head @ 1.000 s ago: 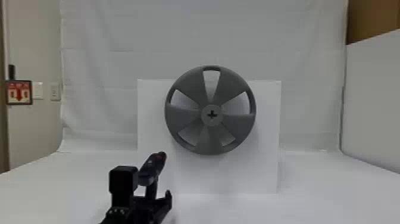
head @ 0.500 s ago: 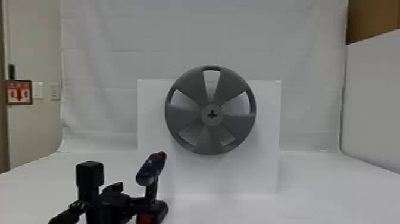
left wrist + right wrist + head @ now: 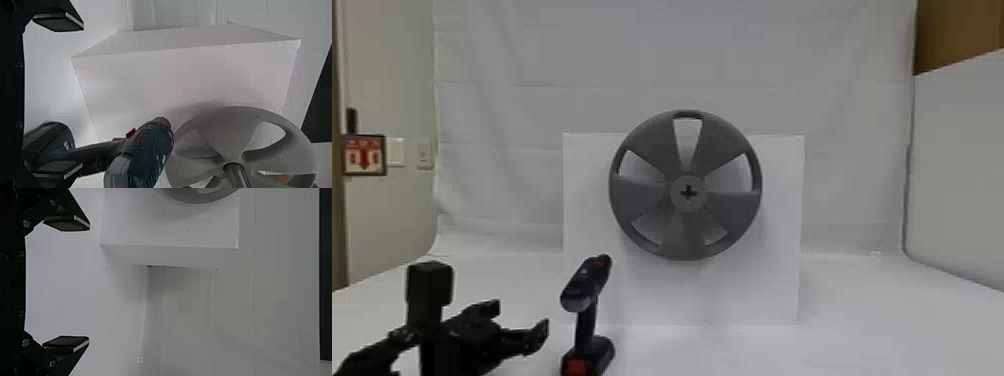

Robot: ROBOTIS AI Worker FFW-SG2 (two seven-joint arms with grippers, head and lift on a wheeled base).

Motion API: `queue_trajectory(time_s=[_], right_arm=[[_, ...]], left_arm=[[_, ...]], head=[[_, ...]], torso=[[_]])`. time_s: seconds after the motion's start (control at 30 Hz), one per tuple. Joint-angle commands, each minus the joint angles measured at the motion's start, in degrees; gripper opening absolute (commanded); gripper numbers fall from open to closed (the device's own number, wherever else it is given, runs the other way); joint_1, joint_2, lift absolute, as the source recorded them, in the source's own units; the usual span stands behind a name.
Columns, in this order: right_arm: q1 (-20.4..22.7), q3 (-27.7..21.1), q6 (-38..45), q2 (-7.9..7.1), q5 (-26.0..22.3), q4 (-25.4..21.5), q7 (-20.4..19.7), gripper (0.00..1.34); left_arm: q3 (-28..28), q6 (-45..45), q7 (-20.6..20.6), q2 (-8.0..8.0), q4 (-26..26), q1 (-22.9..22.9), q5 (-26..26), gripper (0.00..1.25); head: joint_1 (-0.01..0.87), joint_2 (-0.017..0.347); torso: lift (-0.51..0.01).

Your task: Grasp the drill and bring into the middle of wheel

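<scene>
Head view: A drill (image 3: 587, 325) stands upright on its base on a white surface (image 3: 872, 320), lower than the gray wheel (image 3: 684, 240), to its left and nearer the camera. The robot's left tool (image 3: 521, 319), farther left of the wheel, hangs just beside the drill, its fingers spread and a narrow gap separating them from it. A white box (image 3: 682, 295) stands directly behind the wheel, whose hub bears a dark cross-shaped opening. White cloth (image 3: 657, 55) hangs beyond the wheel, and a sign with a red arrow (image 3: 364, 155) is mounted on a wall (image 3: 387, 210) well to its left.

Left wrist view: The left tool's fingers (image 3: 58, 22) are wide apart and grip nothing. The drill shows between them and the wheel, its handle and base partly behind one fingertip; whether they touch cannot be told from this angle. A metallic cylindrical piece (image 3: 238, 176) shows at the wheel's hub.

Right wrist view: The right tool (image 3: 89, 283), well apart from the wheel, has its fingers spread and nothing between them. Part of the wheel's rim appears beyond, in front of the box.
</scene>
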Motion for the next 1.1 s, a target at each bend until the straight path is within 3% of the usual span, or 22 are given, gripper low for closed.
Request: queue_trajectory(time_s=[0.0, 0.17, 0.33, 0.53, 0.8, 1.07], right_arm=[[0.17, -0.29, 0.04, -0.18, -0.33, 0.00, 0.00, 1.07], [0.26, -0.37, 0.04, -0.18, -0.41, 0.00, 0.00, 1.07], [0.35, -0.55, 0.04, -0.27, -0.59, 0.00, 0.00, 1.07], [0.43, -0.73, 0.04, -0.27, -0.68, 0.00, 0.00, 1.07], [0.52, -0.99, 0.04, -0.18, -0.68, 0.00, 0.00, 1.07], [0.35, -1.08, 0.04, -0.01, -0.85, 0.00, 0.00, 1.07]], left_arm=[[3.55, 0.20, 0.00, 0.34, -0.02, 0.16, 0.09, 1.18], [6.10, 0.12, 3.87, 0.34, -2.22, 1.12, 0.97, 1.16], [6.63, 0.29, 13.98, 0.34, -7.32, 3.41, 1.32, 1.14], [6.10, 1.52, 26.81, 0.34, -11.62, 6.13, 7.56, 1.15], [3.90, 1.52, 30.76, 0.34, -14.79, 7.19, 5.63, 1.15], [2.85, 1.61, 30.85, 0.34, -16.11, 7.45, 4.57, 1.17]], head=[[0.054, 0.031], [0.054, 0.031], [0.054, 0.031], [0.054, 0.031], [0.054, 0.031], [0.054, 0.031]], torso=[[-0.403], [-0.403], [-0.403], [-0.403], [-0.403], [-0.403]])
